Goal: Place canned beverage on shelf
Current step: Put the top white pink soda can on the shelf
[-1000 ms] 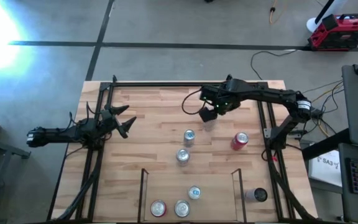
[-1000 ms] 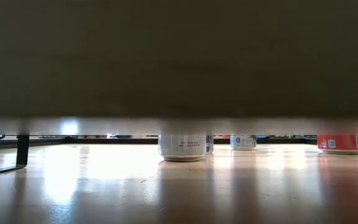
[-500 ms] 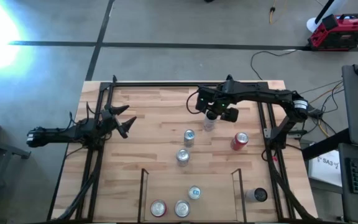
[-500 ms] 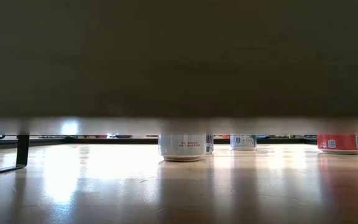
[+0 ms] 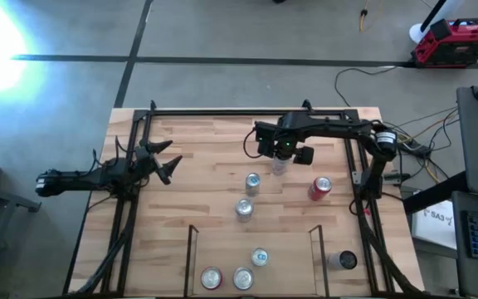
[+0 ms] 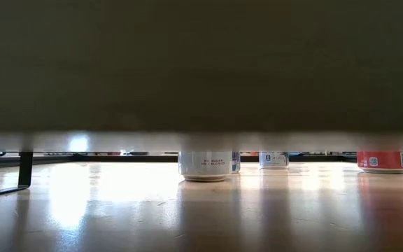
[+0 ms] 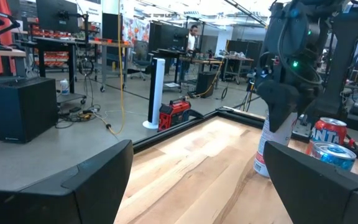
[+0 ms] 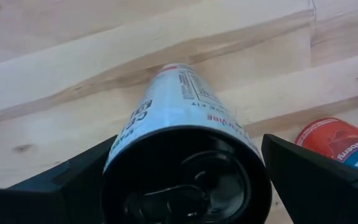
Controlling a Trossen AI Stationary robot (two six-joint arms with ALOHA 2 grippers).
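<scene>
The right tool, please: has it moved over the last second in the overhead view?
Yes. The right tool has turned and come down, now over the white can, judged against the red can.

Cans: eight total. Six silver cans (image 5: 251,183); two red cans (image 5: 320,188). Arms: two. Shelf (image 5: 192,257): one, at 6 o'clock, containing three cans.

From my low camera, a dark band (image 6: 201,66) fills twelve o'clock; below it a white can (image 6: 205,166) stands on the table (image 6: 117,217), a red can (image 6: 383,162) at three o'clock.
</scene>
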